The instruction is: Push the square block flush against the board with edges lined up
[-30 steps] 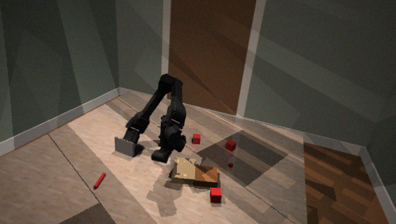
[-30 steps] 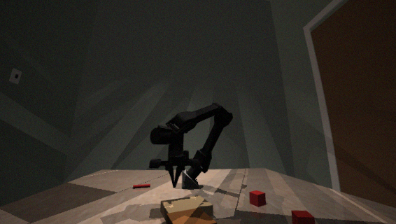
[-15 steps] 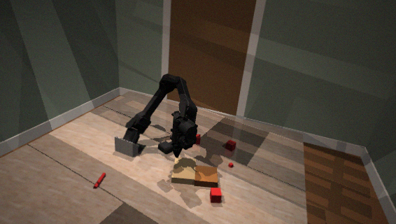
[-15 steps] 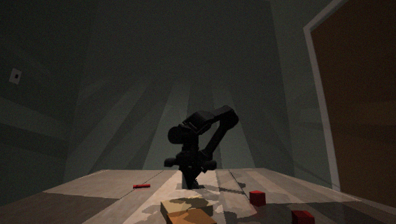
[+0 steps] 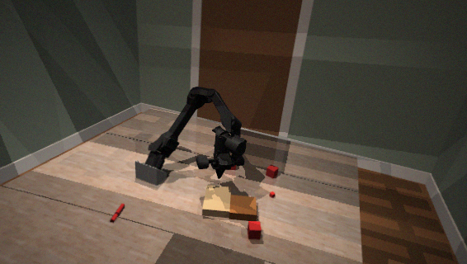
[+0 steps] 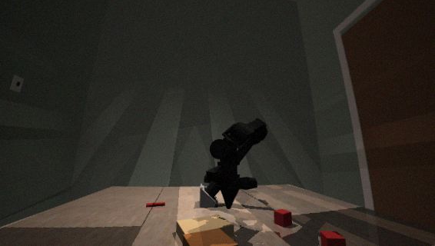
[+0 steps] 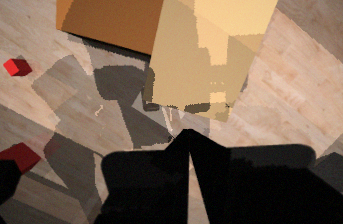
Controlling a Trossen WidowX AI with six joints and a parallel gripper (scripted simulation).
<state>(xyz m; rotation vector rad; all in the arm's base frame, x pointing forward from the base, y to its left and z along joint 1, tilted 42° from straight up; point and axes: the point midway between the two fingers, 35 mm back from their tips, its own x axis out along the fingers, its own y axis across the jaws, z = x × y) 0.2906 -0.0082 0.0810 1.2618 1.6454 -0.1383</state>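
Observation:
The orange square block [image 5: 244, 205] [image 6: 209, 238] [image 7: 112, 22] lies flat with one side against the long side of the pale yellow board [image 5: 217, 204] [image 6: 192, 225] [image 7: 184, 65]. No gap shows between them. In the top view their front edges look about even. At the arm's side the board reaches further than the block, as the wrist view shows. My gripper [image 5: 219, 176] [image 6: 229, 207] [image 7: 187, 133] is shut and empty. Its tips are beyond the board's end on the arm's side, off both parts, and look raised above the floor.
Red cubes [image 5: 254, 230] [image 5: 271, 172] [image 6: 283, 217] [image 6: 333, 238] stand in front of the block and towards the door. A tiny red piece [image 5: 272, 195] lies right of the block. A red stick [image 5: 117, 212] [image 6: 155, 204] lies left. Another red thing [image 5: 233, 167] is partly behind the gripper.

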